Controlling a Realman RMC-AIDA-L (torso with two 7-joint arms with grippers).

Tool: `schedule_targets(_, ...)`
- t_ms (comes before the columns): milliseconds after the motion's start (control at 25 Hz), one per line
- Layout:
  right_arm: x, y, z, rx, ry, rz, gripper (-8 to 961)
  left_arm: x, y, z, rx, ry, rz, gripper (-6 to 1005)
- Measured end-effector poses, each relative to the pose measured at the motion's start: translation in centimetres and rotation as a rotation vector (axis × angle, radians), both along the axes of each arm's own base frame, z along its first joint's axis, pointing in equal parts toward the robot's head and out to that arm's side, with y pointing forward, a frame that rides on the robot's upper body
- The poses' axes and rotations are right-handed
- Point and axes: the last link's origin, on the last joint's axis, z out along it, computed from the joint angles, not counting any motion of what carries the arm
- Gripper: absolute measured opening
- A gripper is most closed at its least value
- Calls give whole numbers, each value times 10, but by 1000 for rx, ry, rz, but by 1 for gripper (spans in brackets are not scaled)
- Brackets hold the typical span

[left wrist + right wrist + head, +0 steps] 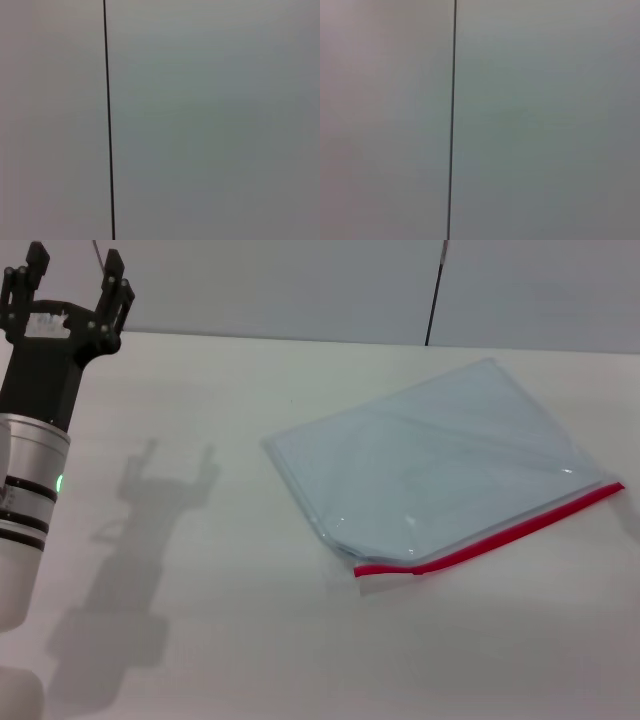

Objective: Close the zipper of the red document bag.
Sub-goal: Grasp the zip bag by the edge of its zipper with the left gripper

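No readable text, label, brand, number or sign shows in any of the views. The left gripper [75,285] carries a pale patch on its black body, far left in the scene, but nothing on it can be made out. The red document bag [440,455] bears no visible print, and its zipper [495,535] is a plain red strip. Both wrist views show only a blank wall with a dark seam.
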Motion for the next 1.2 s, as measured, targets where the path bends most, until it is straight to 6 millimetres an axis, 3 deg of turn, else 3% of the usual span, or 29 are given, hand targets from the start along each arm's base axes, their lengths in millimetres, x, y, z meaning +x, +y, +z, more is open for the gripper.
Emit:
schedule_targets(680, 0, 0, 0, 0, 0, 0, 740, 2, -1, -4, -19, 5, -7, 734)
schedule_targets(920, 3, -2, 0, 1, -1, -8, 740, 18, 6, -29, -203, 32, -30, 721)
schedule_targets(1200, 4, -3, 1, 0, -3, -9, 740, 43, 12, -39, -402, 118, -101, 620)
